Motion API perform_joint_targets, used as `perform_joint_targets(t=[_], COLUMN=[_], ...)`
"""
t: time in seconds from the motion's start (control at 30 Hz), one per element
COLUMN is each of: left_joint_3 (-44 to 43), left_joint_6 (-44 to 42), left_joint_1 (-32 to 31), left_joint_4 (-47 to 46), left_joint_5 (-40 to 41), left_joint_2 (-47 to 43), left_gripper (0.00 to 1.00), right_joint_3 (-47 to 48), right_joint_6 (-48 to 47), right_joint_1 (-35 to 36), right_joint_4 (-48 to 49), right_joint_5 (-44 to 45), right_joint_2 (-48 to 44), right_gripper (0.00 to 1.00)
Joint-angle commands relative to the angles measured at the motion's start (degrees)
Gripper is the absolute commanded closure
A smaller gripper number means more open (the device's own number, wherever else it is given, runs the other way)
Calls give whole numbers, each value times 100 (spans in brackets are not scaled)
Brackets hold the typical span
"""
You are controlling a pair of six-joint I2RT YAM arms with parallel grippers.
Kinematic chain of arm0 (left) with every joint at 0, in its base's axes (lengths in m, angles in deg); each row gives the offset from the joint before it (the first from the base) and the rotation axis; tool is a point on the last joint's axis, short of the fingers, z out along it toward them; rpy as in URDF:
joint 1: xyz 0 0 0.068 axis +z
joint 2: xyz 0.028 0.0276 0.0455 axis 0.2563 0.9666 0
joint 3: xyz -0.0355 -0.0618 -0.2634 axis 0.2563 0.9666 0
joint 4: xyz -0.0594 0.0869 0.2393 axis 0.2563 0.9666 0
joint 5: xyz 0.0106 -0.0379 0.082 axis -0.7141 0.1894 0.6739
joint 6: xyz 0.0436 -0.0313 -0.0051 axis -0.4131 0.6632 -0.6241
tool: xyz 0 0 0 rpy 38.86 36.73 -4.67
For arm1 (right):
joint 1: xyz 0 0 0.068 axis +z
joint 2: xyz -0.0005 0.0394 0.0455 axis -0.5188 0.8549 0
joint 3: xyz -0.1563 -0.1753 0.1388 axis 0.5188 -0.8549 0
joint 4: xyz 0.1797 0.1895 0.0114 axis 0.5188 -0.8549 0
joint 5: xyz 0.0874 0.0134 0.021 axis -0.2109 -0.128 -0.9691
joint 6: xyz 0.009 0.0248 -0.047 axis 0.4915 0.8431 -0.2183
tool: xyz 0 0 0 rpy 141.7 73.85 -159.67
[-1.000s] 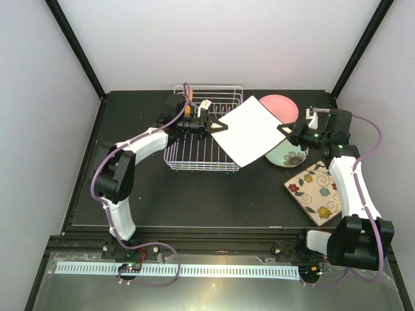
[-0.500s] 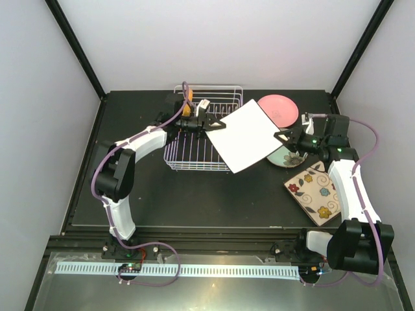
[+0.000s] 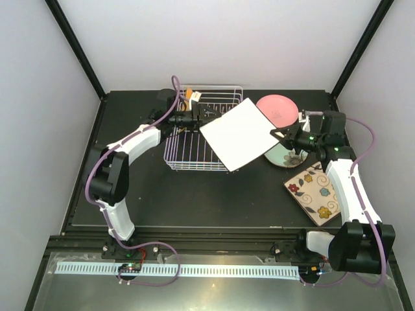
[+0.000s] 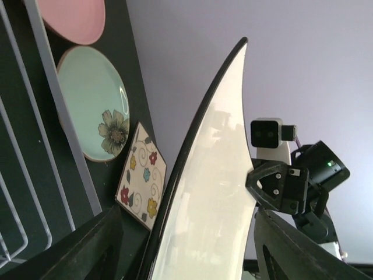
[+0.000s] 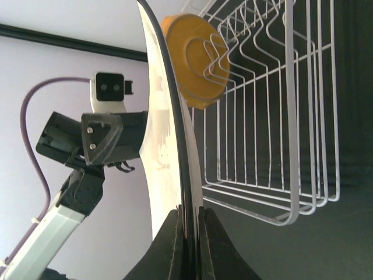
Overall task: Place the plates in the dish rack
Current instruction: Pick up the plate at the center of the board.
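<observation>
The plain white square plate [image 3: 237,136] hangs tilted over the right end of the dish rack [image 3: 183,154]. My right gripper [image 3: 280,134] is shut on its right corner; in the right wrist view the pads [image 5: 187,233] pinch the dark rim of the white plate [image 5: 166,146]. My left gripper [image 3: 196,119] is open at the plate's left corner. In the left wrist view the plate [image 4: 215,192] passes between the spread left gripper [image 4: 192,256], apart from both fingers. A small orange plate [image 3: 190,96] stands in the rack [image 5: 280,116], also visible as the orange plate [image 5: 195,58].
A pink plate [image 3: 280,109] and a pale green flowered plate [image 3: 290,156] lie right of the rack. The square floral plate [image 3: 318,191] lies nearer, by the right arm. The left wrist view shows the pink plate [image 4: 73,17], green plate [image 4: 96,102] and floral plate [image 4: 140,175].
My left gripper has opened and let go of the white plate. The right gripper has carried the plate a little leftward over the rack.
</observation>
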Motion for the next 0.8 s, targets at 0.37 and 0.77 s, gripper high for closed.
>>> perform_joint_targets(t=[0.37,0.77], left_joint_3=[-666,-1490], left_joint_6=[-1220,-2457], left_joint_1=[1072,2288], left_joint_4=[1528,3129], left_joint_5=[662,1344], left_joint_2=[-433,-459], left_gripper=[29,26], right_joint_3=[1841,2986], right_joint_6=[389,-739], right_joint_1=[62,669], right_joint_4=[617,-693], right_joint_5=[185,1013], right_joint_2=[157,936], right_gripper=[99,99])
